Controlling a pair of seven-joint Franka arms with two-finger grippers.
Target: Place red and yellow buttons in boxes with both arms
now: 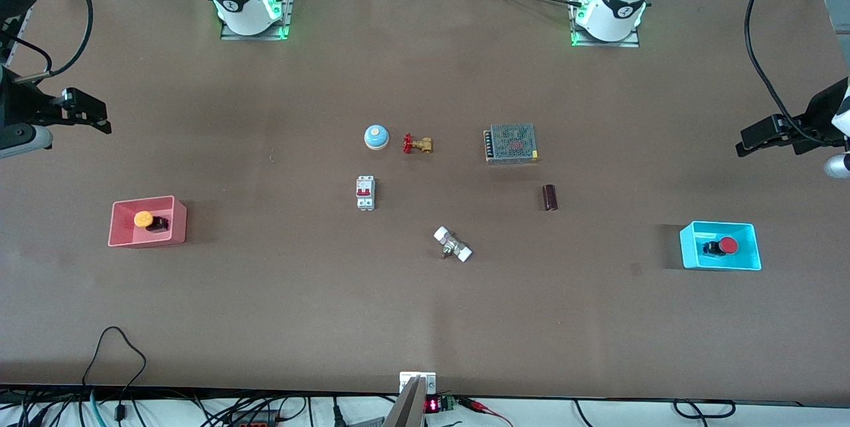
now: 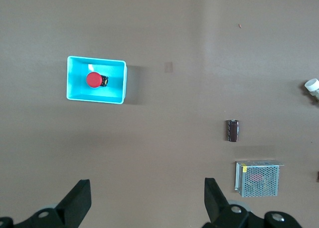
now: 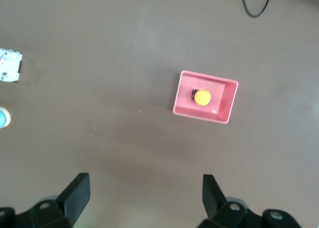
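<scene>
The yellow button lies inside the pink-red box toward the right arm's end of the table. The red button lies inside the cyan box toward the left arm's end. My right gripper is open and empty, raised over bare table at its end. My left gripper is open and empty, raised over bare table at its end. The left wrist view shows its open gripper, the red button and the cyan box. The right wrist view shows its open gripper, the yellow button and the pink-red box.
In the middle of the table lie a blue-and-white bell, a brass valve with a red handle, a white circuit breaker, a metal mesh power supply, a dark cylinder and a white-ended fitting.
</scene>
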